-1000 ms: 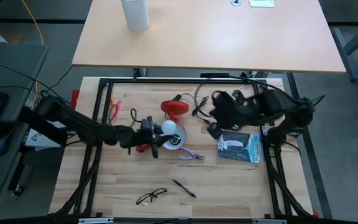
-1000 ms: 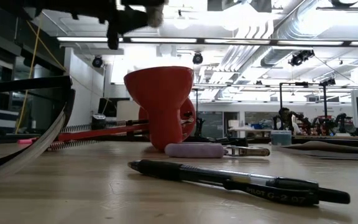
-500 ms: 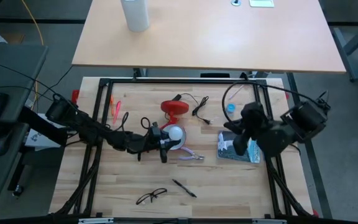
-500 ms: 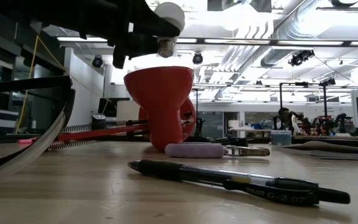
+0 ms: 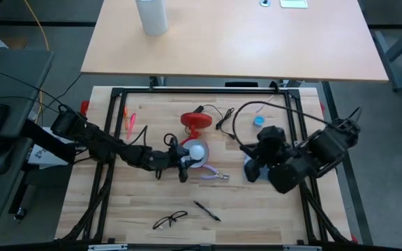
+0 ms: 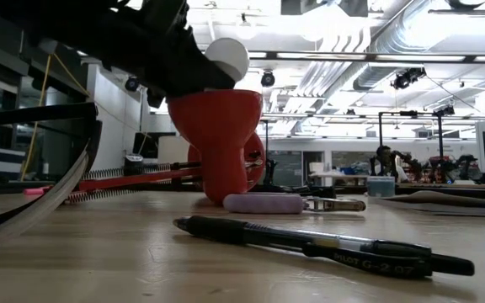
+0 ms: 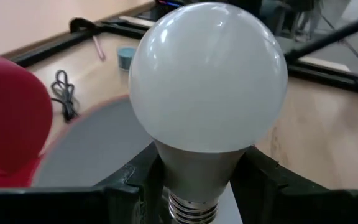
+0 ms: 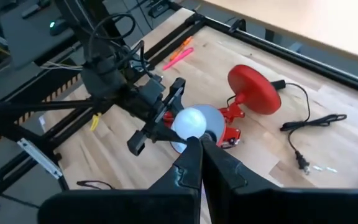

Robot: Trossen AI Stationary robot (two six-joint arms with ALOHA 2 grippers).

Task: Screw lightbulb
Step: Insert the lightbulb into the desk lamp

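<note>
The white frosted lightbulb [image 5: 197, 150] is held by my left gripper [image 5: 185, 159] right over the upturned, white-lined shade [image 5: 202, 162] of the red lamp, whose round base [image 5: 196, 120] lies just beyond. In the low view the globe [image 6: 227, 57] shows above the shade's red rim [image 6: 217, 109]. The screw base points back between the fingers [image 7: 188, 211]. My right gripper [image 8: 199, 155] is shut and empty, hovering to the right of the lamp [image 5: 251, 169] and pointing at the bulb [image 8: 193, 122]. My left gripper pinches the bulb's narrow grey neck [image 7: 197, 177], just below the globe, between its two fingers [image 7: 135, 183]. The fingers come from the table's left, slanting down. The bulb is lifted over the shade's opening, globe away from the wrist; whether its screw base touches the lamp is hidden.
Lilac-handled pliers [image 5: 215, 174] lie next to the shade, with a black pen [image 5: 206, 210] and glasses [image 5: 169, 221] nearer the front edge. A power cord [image 5: 225, 117], a blue roll [image 5: 258, 120] and pink markers [image 5: 130, 122] lie farther back. A tall white cylinder [image 5: 151, 15] stands on the far table.
My left gripper has carried the bulb down onto the lamp shade's opening, so the bulb sits lower against the rim. My right arm has swung toward the near edge.
</note>
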